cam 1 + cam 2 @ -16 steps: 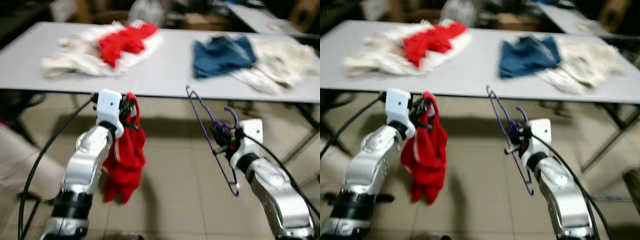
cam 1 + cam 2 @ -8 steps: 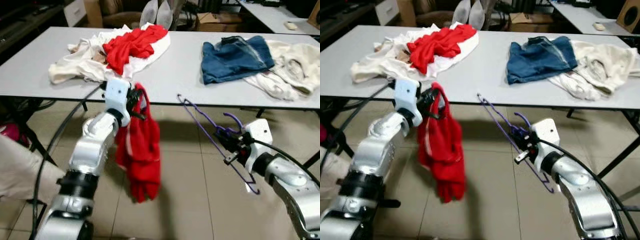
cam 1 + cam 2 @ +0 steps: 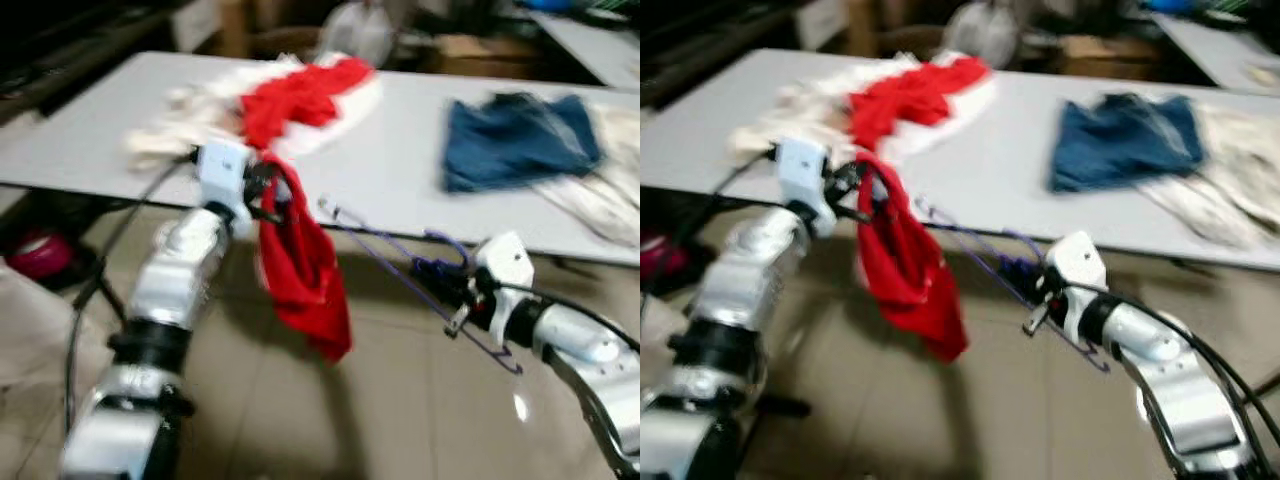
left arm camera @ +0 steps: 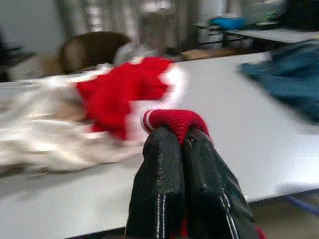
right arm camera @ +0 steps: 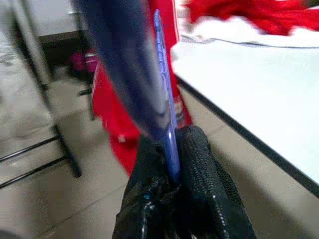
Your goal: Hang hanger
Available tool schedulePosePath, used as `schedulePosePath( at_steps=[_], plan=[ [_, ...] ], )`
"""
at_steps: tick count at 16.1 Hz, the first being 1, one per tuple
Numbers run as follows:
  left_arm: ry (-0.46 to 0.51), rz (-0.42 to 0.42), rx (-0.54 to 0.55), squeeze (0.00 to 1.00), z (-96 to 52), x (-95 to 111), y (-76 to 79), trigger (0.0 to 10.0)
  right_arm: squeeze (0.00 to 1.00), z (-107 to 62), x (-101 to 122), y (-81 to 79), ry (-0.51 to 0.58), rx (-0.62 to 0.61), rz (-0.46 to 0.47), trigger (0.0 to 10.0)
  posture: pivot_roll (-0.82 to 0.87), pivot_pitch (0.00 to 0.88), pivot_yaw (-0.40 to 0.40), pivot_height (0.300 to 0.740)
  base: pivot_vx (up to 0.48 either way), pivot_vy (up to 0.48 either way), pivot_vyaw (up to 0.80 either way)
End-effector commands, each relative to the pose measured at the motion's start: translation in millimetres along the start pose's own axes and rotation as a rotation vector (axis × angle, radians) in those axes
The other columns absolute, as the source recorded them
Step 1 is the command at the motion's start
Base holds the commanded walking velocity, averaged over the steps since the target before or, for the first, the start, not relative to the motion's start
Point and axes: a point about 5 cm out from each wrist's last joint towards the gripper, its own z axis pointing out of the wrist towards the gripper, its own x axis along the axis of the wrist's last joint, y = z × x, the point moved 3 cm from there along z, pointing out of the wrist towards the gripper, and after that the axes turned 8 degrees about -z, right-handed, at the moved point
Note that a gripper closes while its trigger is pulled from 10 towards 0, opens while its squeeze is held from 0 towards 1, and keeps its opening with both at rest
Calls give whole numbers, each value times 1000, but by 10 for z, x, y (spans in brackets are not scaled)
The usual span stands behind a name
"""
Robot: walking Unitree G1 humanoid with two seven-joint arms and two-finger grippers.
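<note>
The left gripper (image 3: 268,190) is raised in front of the near edge of the grey worktop (image 3: 400,180), its black fingers (image 4: 164,164) pressed together on a fold of a red garment (image 3: 300,265) — the cloth hangs down from the grip toward the tiled floor (image 3: 400,400). At about 3 o'clock from it, the right gripper (image 3: 455,300) has its fingers (image 5: 199,164) closed on the wire of a purple hanger (image 3: 400,255). The hanger lies tilted, its long thin side reaching toward 10 o'clock, with its far tip near the hanging red garment; whether the two touch cannot be told through the blur.

On the worktop, at 12 o'clock from the left gripper, a second red garment (image 3: 300,95) lies on a heap of white cloth (image 3: 185,135). Toward 1 o'clock from the right gripper lies a folded blue garment (image 3: 520,140), and just beside it at the right edge — more pale cloth (image 3: 610,195). A dark cable (image 3: 100,290) runs along the left arm.
</note>
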Motion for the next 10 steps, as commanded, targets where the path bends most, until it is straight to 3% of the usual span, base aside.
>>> schedulePosePath(
  at_steps=[1,4,7,10],
  plan=[
    [77,29,-56,0,110,269,98,10000,0,-158,37,34,-12,47,-26,10000,-107,0,30,740,379,0,0],
    [89,33,-99,0,179,358,159,10000,0,-284,118,-16,2,148,-37,10000,-107,0,43,740,375,0,0],
    [111,9,-263,0,297,469,502,10000,0,-313,247,-248,35,335,-21,10000,-107,0,54,740,375,0,0],
    [125,-18,-344,0,325,508,708,10000,0,-274,237,-351,26,379,-15,10000,-112,0,55,740,375,0,0]
  ],
)
